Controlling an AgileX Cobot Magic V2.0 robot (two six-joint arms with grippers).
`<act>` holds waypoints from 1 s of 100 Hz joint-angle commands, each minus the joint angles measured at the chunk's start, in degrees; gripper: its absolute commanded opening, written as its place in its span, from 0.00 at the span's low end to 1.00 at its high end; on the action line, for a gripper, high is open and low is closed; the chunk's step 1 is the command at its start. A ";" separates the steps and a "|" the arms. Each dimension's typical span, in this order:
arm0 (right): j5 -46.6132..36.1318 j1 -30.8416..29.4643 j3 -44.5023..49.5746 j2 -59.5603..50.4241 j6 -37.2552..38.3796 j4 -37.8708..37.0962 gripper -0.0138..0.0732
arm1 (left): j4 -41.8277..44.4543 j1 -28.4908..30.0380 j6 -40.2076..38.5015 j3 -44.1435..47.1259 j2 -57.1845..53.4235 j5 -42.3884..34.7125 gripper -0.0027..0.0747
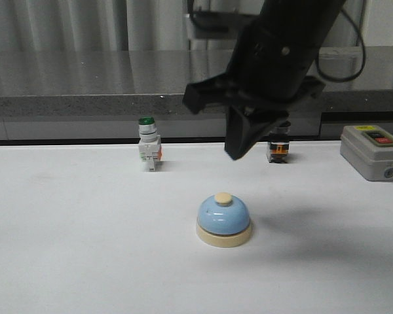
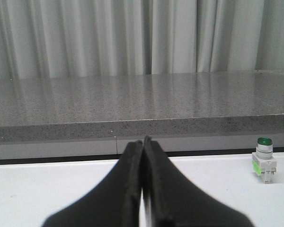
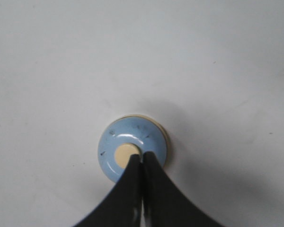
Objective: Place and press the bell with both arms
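While the right gripper [image 1: 239,154] hangs in the air above the bell [image 1: 224,220], its 2 fingers [image 3: 154,198] are pressed together with no gap and nothing between them. In the right wrist view the fingertips line up over the edge of the bell's knob [image 3: 123,154]; the front view shows clear space between tips and knob, so no contact.

Left gripper [image 2: 143,142]: clenched too, the 2 black wedge fingers meet along a thin seam, empty. It points toward the grey counter [image 2: 142,101] behind the table, touching nothing. Not seen in the front view.

Bell: upright on the white table [image 1: 65,248], about mid-width, nearer the front edge than the back. Light-blue dome, cream round base, cream knob on top. Dome is glossy with a few small dark scuff marks visible from above. Free-standing, nothing touching it.

Other items, all along the back edge of the table:
- green-capped switch [image 1: 148,144], left of centre, upright; also seen in the left wrist view [image 2: 264,160].
- small black-and-orange switch [image 1: 278,150], right of centre, partly hidden behind the right gripper.
- grey box [image 1: 373,152] with a red button, at the right back corner.

All 3 are well apart from the bell.
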 commanded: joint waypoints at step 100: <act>-12.24 -26.00 34.36 -64.58 0.13 -4.59 0.09 | -0.04 -0.08 -0.94 2.46 -1.72 -4.61 0.01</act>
